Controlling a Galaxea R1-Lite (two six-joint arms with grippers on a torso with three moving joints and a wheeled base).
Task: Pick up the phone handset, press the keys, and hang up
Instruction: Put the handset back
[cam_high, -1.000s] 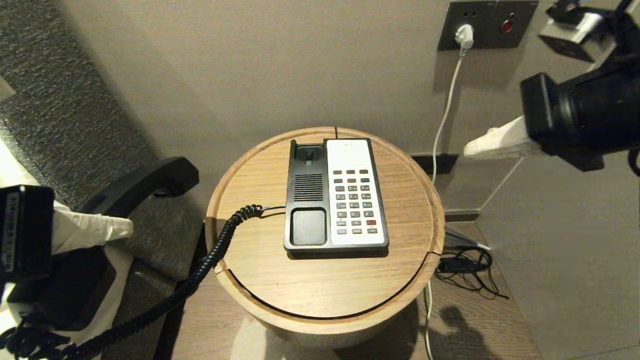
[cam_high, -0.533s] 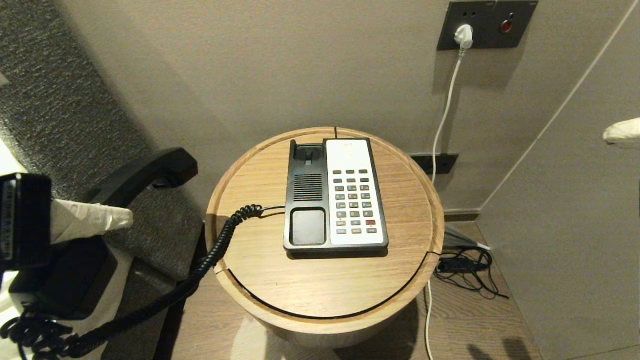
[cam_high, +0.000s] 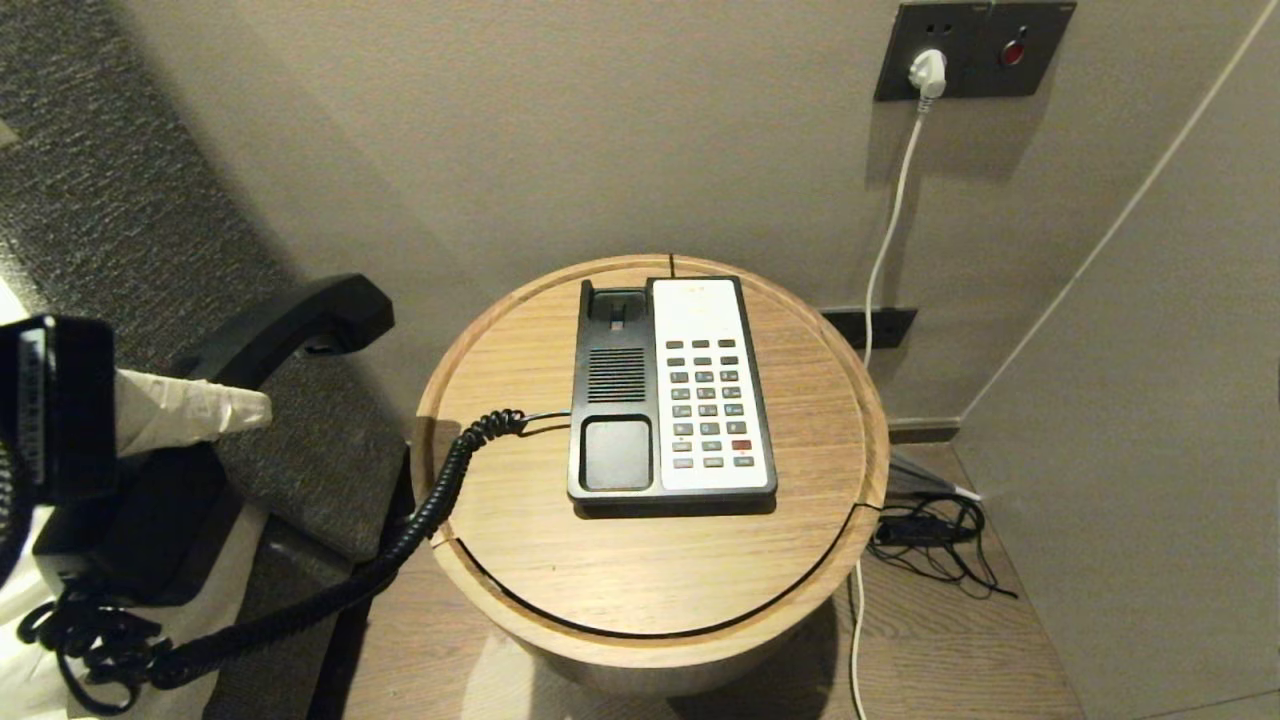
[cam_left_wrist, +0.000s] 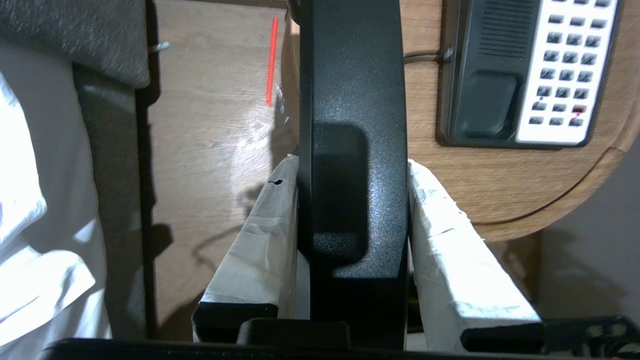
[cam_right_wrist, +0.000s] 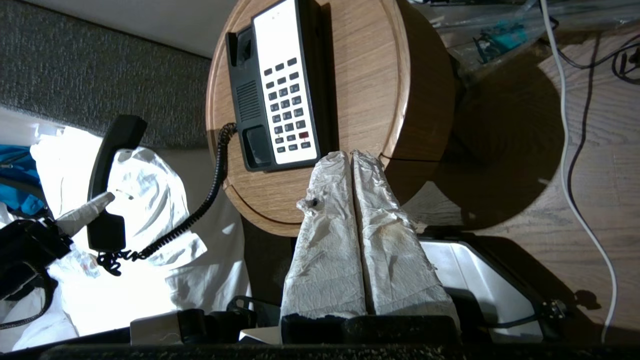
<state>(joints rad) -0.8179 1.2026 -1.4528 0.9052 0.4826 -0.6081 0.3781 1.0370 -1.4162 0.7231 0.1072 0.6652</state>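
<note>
Left hand (cam_left_wrist: 352, 210) clamps the phone handset (cam_high: 285, 340) at nine o'clock off the table (cam_high: 650, 580); right hand (cam_right_wrist: 351, 156) is pressed together.

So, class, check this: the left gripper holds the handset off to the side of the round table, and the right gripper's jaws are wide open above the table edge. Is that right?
One detail is wrong. The left gripper does hold the handset beside the round table, but the right gripper has its jaws pressed together, not wide open. The right wrist view shows it.
</note>
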